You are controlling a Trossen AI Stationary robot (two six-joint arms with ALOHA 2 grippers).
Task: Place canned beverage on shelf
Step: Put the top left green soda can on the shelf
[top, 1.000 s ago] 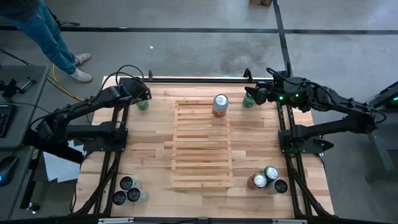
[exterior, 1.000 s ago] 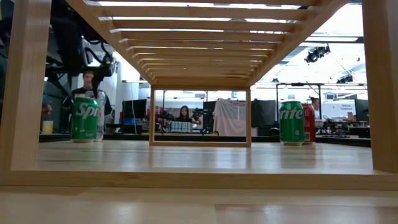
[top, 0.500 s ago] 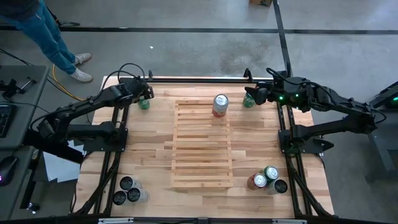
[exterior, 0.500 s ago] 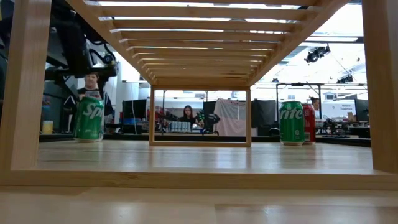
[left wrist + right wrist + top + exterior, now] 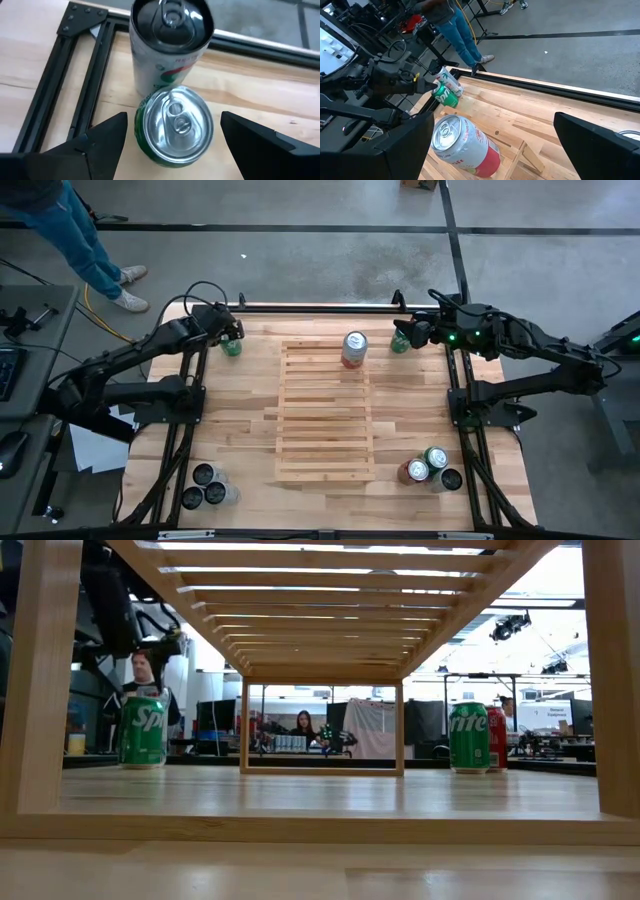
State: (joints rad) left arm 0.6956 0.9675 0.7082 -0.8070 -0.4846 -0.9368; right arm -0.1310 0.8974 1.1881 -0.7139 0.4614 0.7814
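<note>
Well, from above I see the broad butcher-block wooden tabletop (image 5: 250, 390) carrying the flat rack of pale wooden slats, the shelf (image 5: 325, 412), in its middle, with one red-and-silver beverage can (image 5: 354, 349) standing upright on the slats at the far end. My left gripper (image 5: 231, 337) hangs over a green soda can (image 5: 231, 346) at the far left corner, jaws spread apart on either side of it and not touching it. My right gripper (image 5: 408, 335) waits at the far right by another green can (image 5: 400, 341), jaws wide apart and empty. Three dark-topped cans (image 5: 207, 486) cluster near left, three more cans (image 5: 430, 467) near right. My left wrist camera shows a taller white can with a dark lid (image 5: 170, 40) standing just behind the green can; the low camera shows people in the room beyond.
</note>
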